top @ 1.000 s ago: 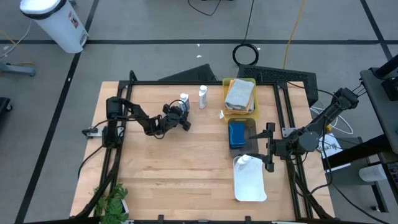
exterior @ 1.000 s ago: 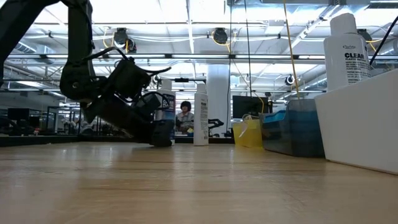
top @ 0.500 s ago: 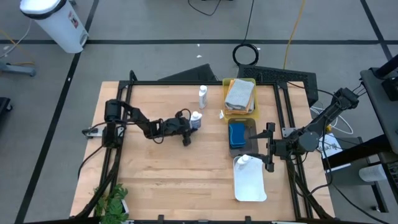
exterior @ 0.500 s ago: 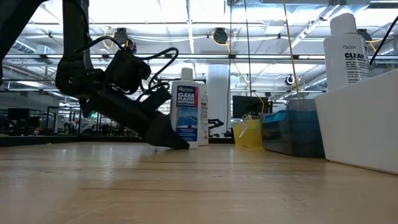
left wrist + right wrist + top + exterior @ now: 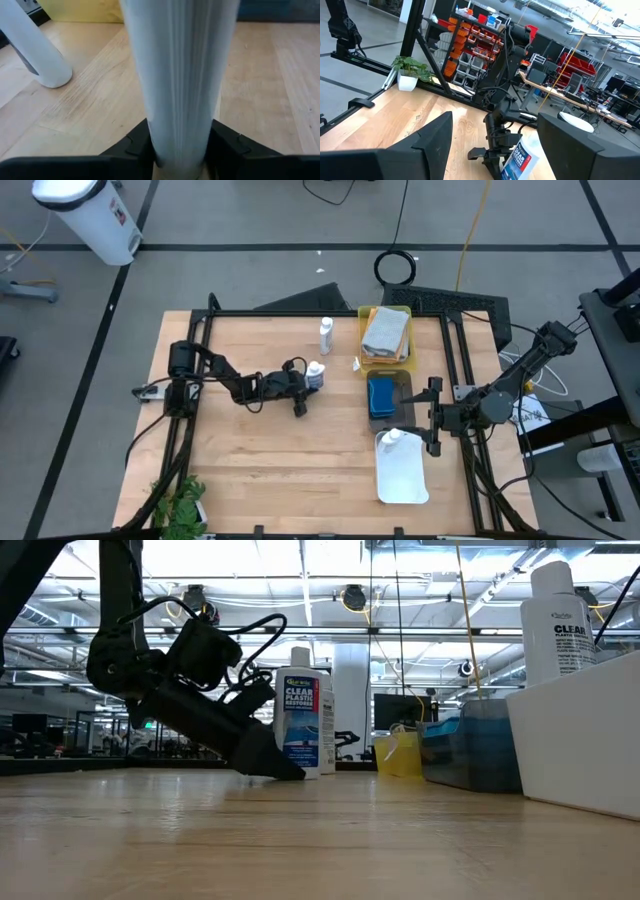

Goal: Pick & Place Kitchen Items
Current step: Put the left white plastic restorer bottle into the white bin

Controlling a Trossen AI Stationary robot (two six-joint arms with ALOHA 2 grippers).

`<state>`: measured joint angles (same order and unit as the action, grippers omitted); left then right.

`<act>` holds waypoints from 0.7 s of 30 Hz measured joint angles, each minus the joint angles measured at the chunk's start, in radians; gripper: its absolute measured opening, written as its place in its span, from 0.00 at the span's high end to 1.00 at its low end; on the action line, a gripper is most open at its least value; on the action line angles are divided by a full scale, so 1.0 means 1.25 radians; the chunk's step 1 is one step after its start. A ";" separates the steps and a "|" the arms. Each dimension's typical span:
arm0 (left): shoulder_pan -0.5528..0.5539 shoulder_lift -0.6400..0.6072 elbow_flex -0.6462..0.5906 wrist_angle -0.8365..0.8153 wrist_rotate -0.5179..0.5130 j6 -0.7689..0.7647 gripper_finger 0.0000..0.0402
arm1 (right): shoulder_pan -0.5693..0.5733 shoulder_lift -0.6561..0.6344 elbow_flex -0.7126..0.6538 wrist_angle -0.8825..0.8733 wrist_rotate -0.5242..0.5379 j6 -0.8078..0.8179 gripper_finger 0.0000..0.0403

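Observation:
A white blue-labelled bottle (image 5: 315,372) (image 5: 300,725) stands upright at the table's middle, with my left gripper (image 5: 303,388) (image 5: 280,765) shut on it. A second bottle (image 5: 325,335) (image 5: 35,50) stands on its base farther back. A third bottle (image 5: 392,438) stands on the white tray (image 5: 405,480). A grey towel (image 5: 383,330) lies in the yellow tray (image 5: 404,360), and a blue sponge (image 5: 380,393) lies in the dark grey tray (image 5: 402,385). My right gripper (image 5: 430,420) hangs open, high beside the white tray, with nothing between its fingers. My left gripper pinches the bottle's lower body (image 5: 177,145) between its two fingers (image 5: 132,145), one on each side. The fingers come from the table's left, slanting down. The bottle is upright with its bottom at the tabletop (image 5: 300,776).
The three trays sit in a row along the right side. A potted plant (image 5: 178,502) stands at the near left corner. Bare wood lies near and left of the held bottle. Black frame rails (image 5: 300,313) border the table.
My left gripper has swung toward the table's near edge and rolled its wrist. The bottle still stands upright and sits farther right and nearer.

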<state>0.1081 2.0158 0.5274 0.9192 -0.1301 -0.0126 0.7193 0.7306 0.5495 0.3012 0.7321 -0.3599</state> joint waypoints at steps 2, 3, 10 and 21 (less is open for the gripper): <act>0.000 0.000 -0.001 0.005 0.000 0.000 0.67 | 0.000 0.000 0.000 0.000 0.000 0.000 0.36; 0.000 0.000 -0.001 0.009 0.001 0.000 0.68 | 0.000 0.000 0.000 0.000 0.000 0.000 0.36; -0.001 0.001 -0.001 0.028 0.042 0.000 0.66 | 0.000 0.000 0.000 0.000 0.000 0.000 0.36; -0.001 0.000 0.000 0.028 0.045 -0.002 0.66 | 0.000 0.000 0.000 0.000 0.000 0.000 0.36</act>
<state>0.1070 2.0163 0.5270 0.9546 -0.0742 -0.0148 0.7193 0.7303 0.5495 0.3012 0.7322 -0.3599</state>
